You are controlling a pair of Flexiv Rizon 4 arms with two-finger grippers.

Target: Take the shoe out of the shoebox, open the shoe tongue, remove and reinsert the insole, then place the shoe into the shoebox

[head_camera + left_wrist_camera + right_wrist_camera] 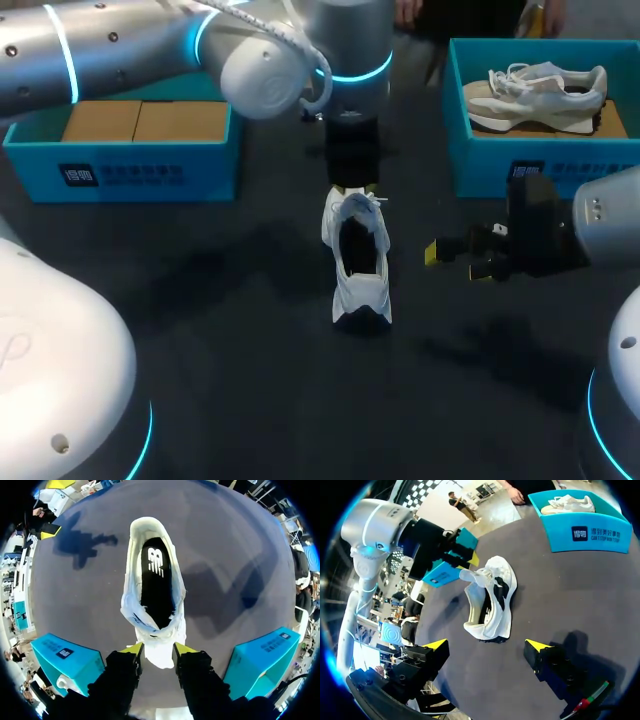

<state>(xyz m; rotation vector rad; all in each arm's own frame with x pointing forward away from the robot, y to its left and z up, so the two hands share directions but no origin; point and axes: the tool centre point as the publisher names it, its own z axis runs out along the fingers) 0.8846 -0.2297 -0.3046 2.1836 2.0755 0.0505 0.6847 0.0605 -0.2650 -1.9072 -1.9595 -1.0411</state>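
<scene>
A white shoe point(358, 262) stands upright on the dark table point(240, 400) in the middle, heel toward me. Its black insole point(155, 580) lies inside. My left arm comes over from the left, and my left gripper point(158, 650) sits at the far end of the shoe, shut on the white tongue point(159, 655), which is pulled up and away from the opening. In the right wrist view the tongue point(476, 576) stretches toward that gripper. My right gripper point(455, 262) hovers just right of the shoe, open and holding nothing; the shoe point(492, 602) lies ahead of its fingers.
A blue shoebox point(130, 172) with a bare brown bottom stands at the back left. Another blue shoebox point(545, 165) at the back right holds a second pale shoe point(540, 92). Both boxes flank the left gripper.
</scene>
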